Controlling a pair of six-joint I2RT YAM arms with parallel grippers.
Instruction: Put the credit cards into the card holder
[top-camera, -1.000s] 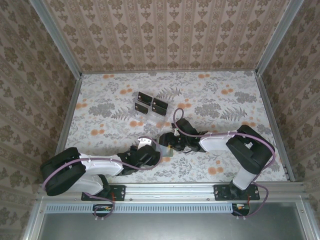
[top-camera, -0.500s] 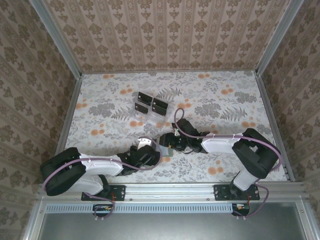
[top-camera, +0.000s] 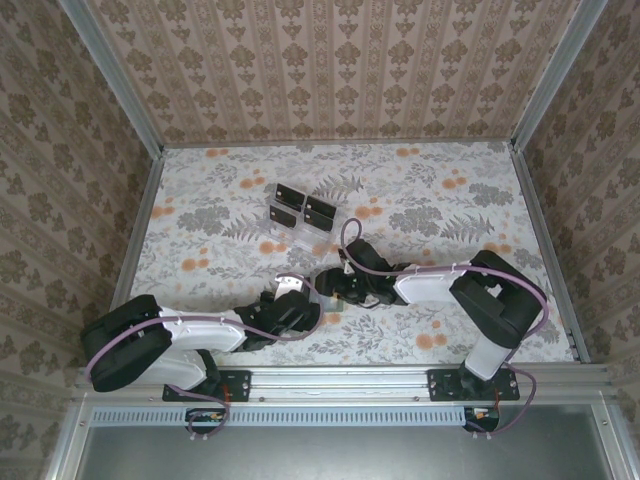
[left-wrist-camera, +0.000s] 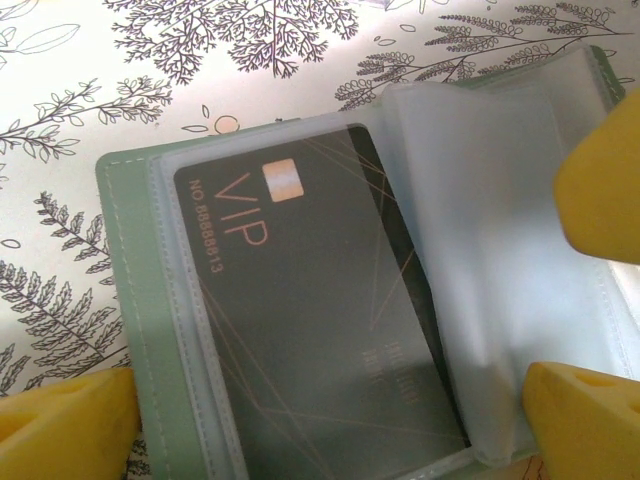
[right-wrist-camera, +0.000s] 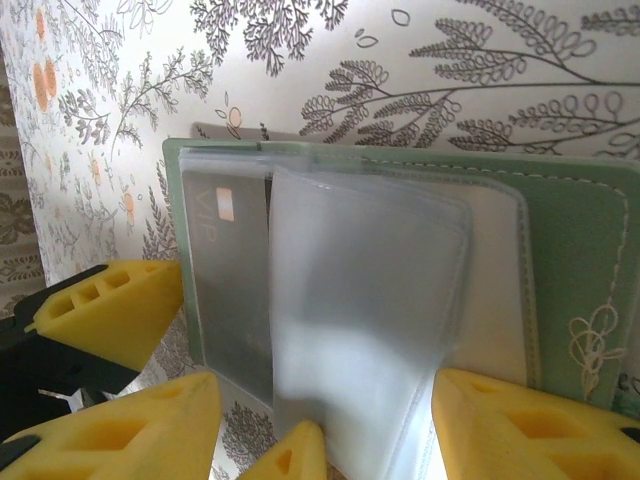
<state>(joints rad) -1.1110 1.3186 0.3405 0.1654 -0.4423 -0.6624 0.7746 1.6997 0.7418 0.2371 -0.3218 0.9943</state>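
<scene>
My left claw and right claw are sitting spread over the holder, one card sleeved; cards beyond are waiting.

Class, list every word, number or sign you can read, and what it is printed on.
"VIP": on the thin black card in a clear sleeve of the grey-green card holder.
"NO" plus digits, mostly 8s, uncertain: same card.
Its faint lower print: blurred.
Black cards in the clear plastic rack: too small.
</scene>
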